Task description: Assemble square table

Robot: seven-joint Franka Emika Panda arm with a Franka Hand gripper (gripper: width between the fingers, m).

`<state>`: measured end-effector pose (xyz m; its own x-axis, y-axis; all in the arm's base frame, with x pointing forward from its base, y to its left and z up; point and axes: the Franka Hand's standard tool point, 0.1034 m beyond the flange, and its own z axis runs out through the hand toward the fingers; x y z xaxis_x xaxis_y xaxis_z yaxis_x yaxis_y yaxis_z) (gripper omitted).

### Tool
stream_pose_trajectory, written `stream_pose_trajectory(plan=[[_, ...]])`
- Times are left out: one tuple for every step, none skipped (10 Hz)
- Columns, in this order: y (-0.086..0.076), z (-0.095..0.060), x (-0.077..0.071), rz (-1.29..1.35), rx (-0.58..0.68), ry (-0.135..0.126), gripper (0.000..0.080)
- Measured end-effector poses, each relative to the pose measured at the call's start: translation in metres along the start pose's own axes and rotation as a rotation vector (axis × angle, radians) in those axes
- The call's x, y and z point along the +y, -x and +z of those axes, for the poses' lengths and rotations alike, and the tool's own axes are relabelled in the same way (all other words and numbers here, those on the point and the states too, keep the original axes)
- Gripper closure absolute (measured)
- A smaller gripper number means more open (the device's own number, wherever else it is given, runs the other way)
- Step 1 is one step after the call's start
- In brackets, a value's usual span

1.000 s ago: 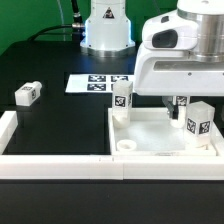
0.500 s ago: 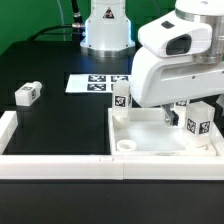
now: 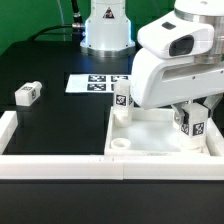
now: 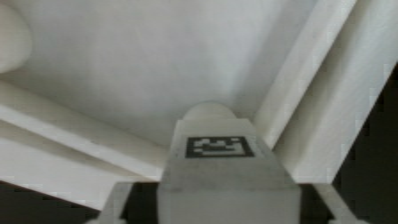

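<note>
Wrist view makes it plainest: a short white plastic leg with a black-and-white tag [image 4: 217, 145] is pinched between the two fingers of the pincer [image 4: 210, 196], so the pincer is pressed together on the leg. In the exterior view the leg is seen just under the pincer [image 3: 188, 108], with its long side pointing almost straight down and tipped a little. Right below the pincer, a big white square plastic tray top with a raised rim [image 3: 160, 150] is laid flat on the black table [image 3: 60, 60]. The leg is held in one corner of it, close beside the rim. The corner hole under the pincer is hidden by the leg, which is standing in it. A second white leg [image 3: 122, 100] is stood up in another corner, well away from the pincer, and a third white leg [image 3: 27, 93] is left lying far off on the table. Next, the held leg probably has to be turned to screw it into its hole.
</note>
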<state>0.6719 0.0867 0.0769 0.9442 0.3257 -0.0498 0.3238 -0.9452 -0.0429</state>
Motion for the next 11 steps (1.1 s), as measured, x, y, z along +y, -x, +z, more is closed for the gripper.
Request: stream_pose_trajectory(plan=[[0.0,0.0,0.0,0.005,0.0,0.0,0.0511],[0.0,0.0,-0.0001,0.027,0.0,0.0,0.0511],[0.0,0.0,-0.0001,0.028,0.0,0.0,0.0511],[0.0001,0.0002,-0.0002,0.091,0.001,-0.005,0.0511],[0.0,0.0004,-0.0005,0.236,0.003,-0.015,0.0511],[-0.0004,0.0007,-0.0009,0.364,0.005,-0.016,0.0511],[-0.0009,0.0006,-0.0026,0.463,0.005,-0.017,0.0511],[-0.0015,0.0006,-0.0049,0.593,0.004,-0.018,0.051],[-0.0019,0.0004,-0.0062,0.705,0.003,-0.019,0.051],[-0.0021,0.0005,-0.0067,0.792,0.002,-0.023,0.051],[-0.0026,0.0006,-0.0087,0.927,-0.002,-0.036,0.0509]])
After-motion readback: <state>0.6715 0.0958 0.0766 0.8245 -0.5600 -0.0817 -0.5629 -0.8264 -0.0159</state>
